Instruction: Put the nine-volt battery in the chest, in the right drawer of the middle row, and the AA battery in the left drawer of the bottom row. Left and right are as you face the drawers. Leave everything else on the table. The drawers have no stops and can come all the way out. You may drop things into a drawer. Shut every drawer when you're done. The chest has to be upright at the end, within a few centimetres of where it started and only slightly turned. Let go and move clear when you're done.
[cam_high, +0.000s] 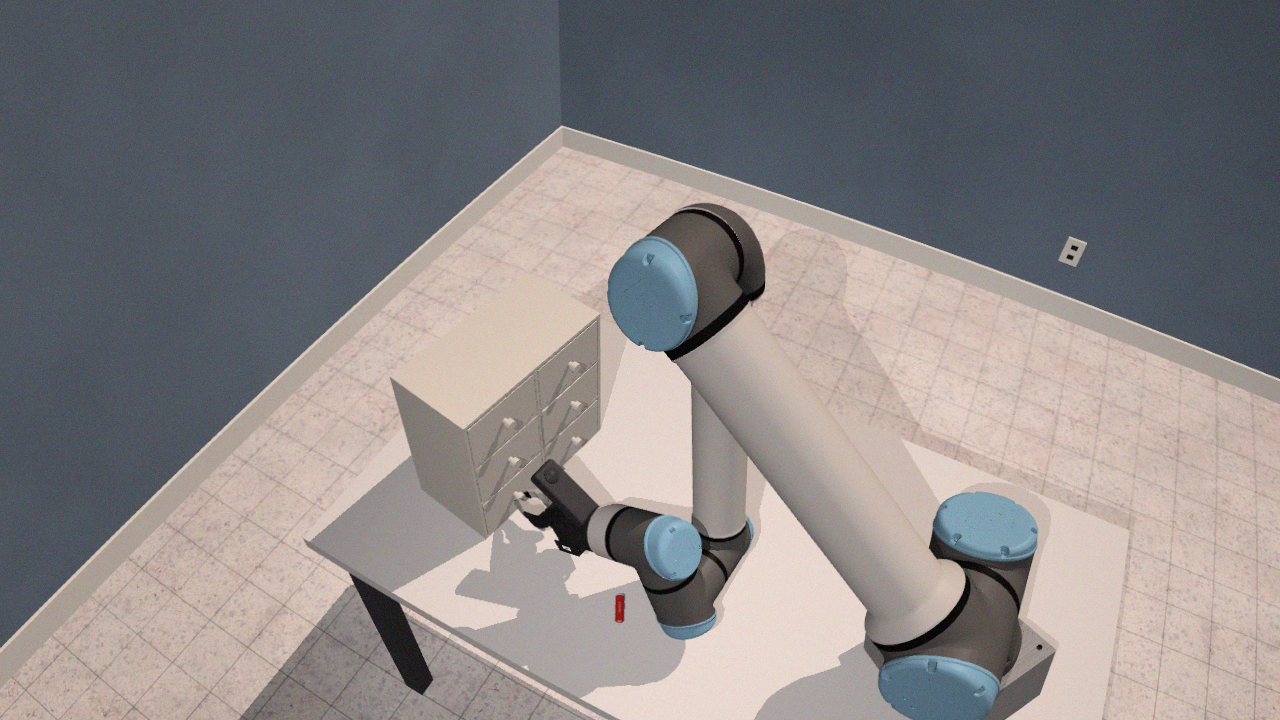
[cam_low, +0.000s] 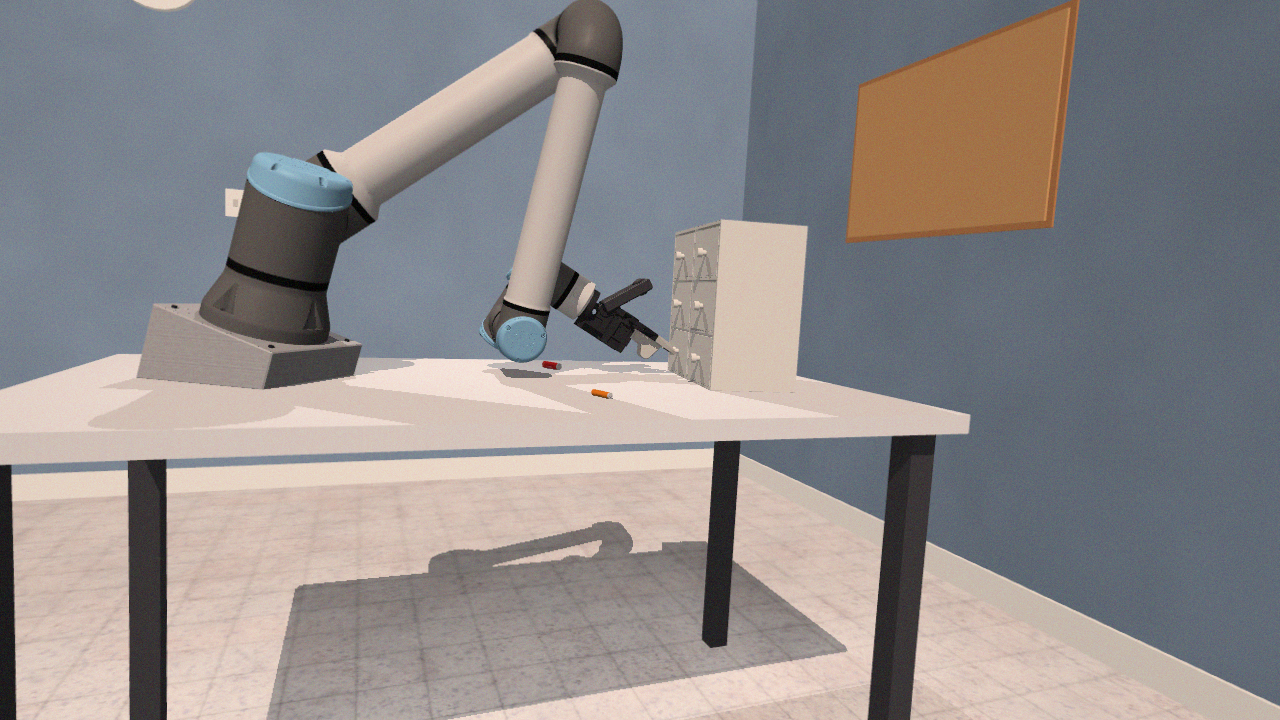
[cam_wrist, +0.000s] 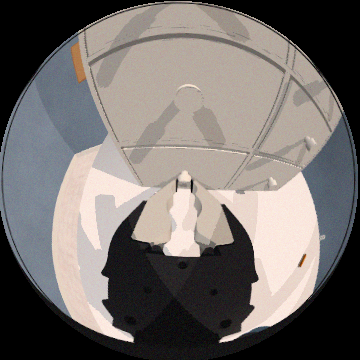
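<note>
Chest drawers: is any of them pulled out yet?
No, in the top view all six fronts of the chest sit flush, though the gripper is shut on the bottom-left drawer knob.

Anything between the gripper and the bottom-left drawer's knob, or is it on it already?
Nothing lies between them: the wrist view shows the gripper shut on the bottom-left knob of the chest, fingers either side of it.
</note>
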